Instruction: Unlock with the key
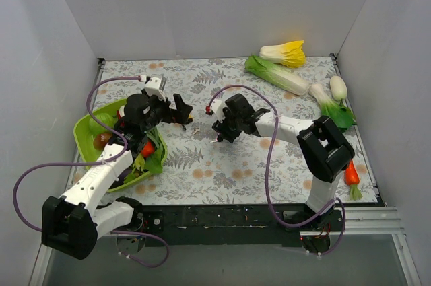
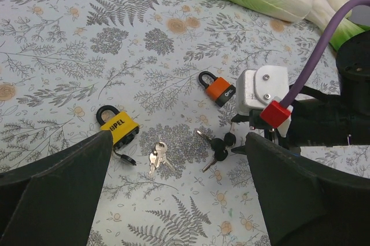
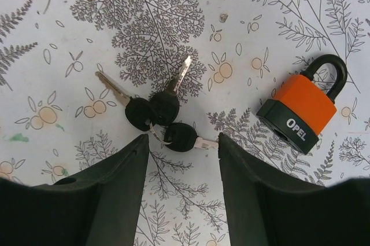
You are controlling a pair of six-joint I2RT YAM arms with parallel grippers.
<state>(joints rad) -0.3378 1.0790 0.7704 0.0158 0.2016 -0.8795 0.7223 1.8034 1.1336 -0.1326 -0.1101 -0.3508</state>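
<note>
The key bunch (image 3: pixel 157 120) has three small silver keys with black heads on a ring and lies flat on the patterned table. My right gripper (image 3: pixel 184 140) is open and low over it, with one black key head just at the gap between the fingertips. The orange padlock (image 3: pixel 302 109) lies shut just to its right. In the left wrist view the bunch (image 2: pixel 217 145) lies beside the right gripper (image 2: pixel 254 127), the orange padlock (image 2: pixel 217 90) is behind, and a yellow padlock (image 2: pixel 118 125) is at left. My left gripper (image 2: pixel 179 142) is open and empty above the table.
A second bunch of plain silver keys (image 2: pixel 157 154) lies between the padlocks. A green basket (image 1: pixel 84 131) of vegetables stands at left under the left arm. A cabbage (image 1: pixel 276 74), yellow chicory (image 1: pixel 284 52), bok choy (image 1: pixel 333 101) and carrot (image 1: pixel 351 175) lie at the right.
</note>
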